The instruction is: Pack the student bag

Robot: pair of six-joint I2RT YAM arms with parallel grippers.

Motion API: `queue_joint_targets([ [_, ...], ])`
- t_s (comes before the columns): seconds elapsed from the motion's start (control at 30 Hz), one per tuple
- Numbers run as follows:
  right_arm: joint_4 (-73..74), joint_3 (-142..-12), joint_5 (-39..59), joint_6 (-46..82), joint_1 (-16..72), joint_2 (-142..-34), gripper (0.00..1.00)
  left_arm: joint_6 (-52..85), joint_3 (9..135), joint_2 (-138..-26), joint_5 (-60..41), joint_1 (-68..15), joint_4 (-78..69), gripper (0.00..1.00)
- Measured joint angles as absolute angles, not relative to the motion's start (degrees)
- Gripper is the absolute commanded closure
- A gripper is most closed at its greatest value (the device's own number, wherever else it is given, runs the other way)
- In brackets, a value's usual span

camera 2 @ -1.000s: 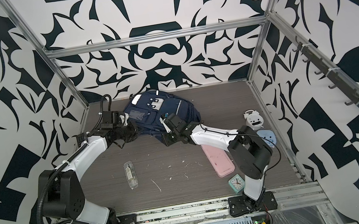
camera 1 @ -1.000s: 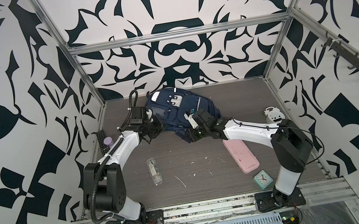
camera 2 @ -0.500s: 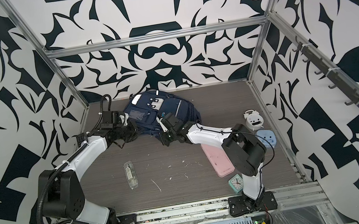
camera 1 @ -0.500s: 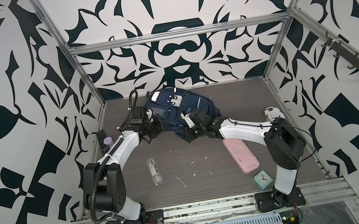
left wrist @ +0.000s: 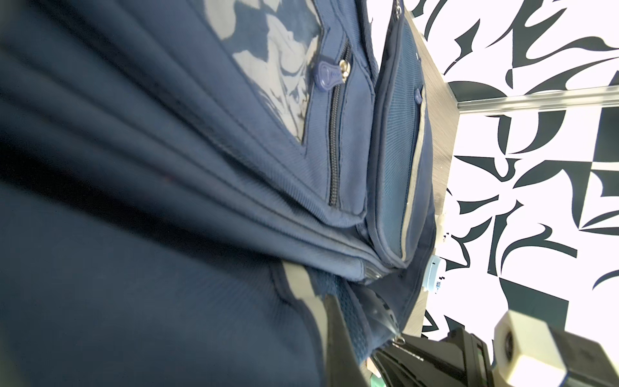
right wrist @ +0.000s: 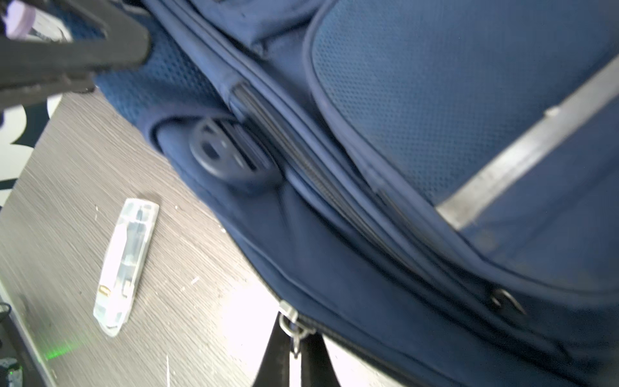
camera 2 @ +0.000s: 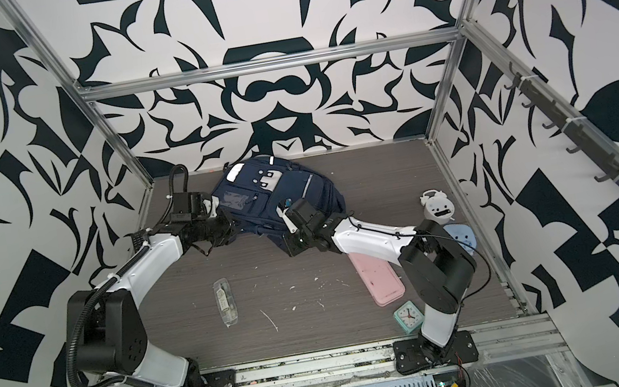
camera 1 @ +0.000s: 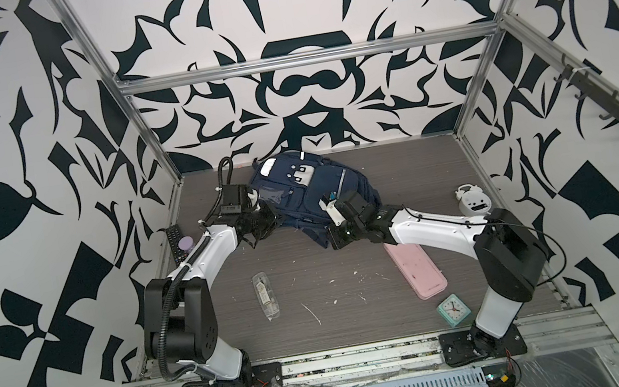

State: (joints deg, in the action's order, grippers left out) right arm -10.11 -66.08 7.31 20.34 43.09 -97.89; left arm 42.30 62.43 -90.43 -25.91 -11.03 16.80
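Observation:
The student bag [camera 1: 314, 191] [camera 2: 279, 197], a navy backpack with grey reflective strips, lies at the back of the table in both top views. My left gripper [camera 1: 267, 226] [camera 2: 228, 232] is shut on fabric at the bag's left edge. In the left wrist view one of its fingers [left wrist: 336, 338] presses into the cloth. My right gripper [camera 1: 332, 237] [camera 2: 291, 243] [right wrist: 295, 338] is at the bag's near edge, shut on a small metal zipper pull [right wrist: 294, 330]. The zip there runs along the bag's bottom seam.
A clear plastic case [camera 1: 266, 302] [right wrist: 125, 264] lies mid-table. A pink case [camera 1: 416, 270] and a teal clock [camera 1: 453, 308] sit at the front right. At the right wall stands a white alarm clock [camera 1: 473, 200]. A remote [camera 1: 174, 245] lies by the left wall.
My right gripper went from part open to shut on the zipper pull and shifted slightly right along the bag's edge. The left arm has moved slightly left.

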Motion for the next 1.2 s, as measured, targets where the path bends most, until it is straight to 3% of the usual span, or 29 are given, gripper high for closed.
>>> queue_joint_targets([
  [0.27,-13.2,-63.4,8.1,18.2,40.5,-95.1,1.00,42.2,62.4,-91.5,-26.7,-10.3,16.8,1.00],
  [0.6,-21.0,-59.8,8.2,16.3,29.8,-92.3,1.00,42.2,62.5,-94.4,-26.1,-8.6,16.7,1.00],
  [0.87,-21.8,-59.9,7.5,16.4,31.1,-91.6,1.00,43.4,66.8,-100.2,-26.2,-8.7,16.5,1.00],
  [0.97,-23.2,-61.5,6.4,16.5,34.0,-93.6,1.00,43.8,70.1,-104.0,-25.5,-9.0,16.2,0.93],
  [1.2,-24.6,-68.2,5.9,17.2,42.5,-100.4,1.00,42.8,81.7,-112.0,-24.8,-9.1,16.5,0.55],
])
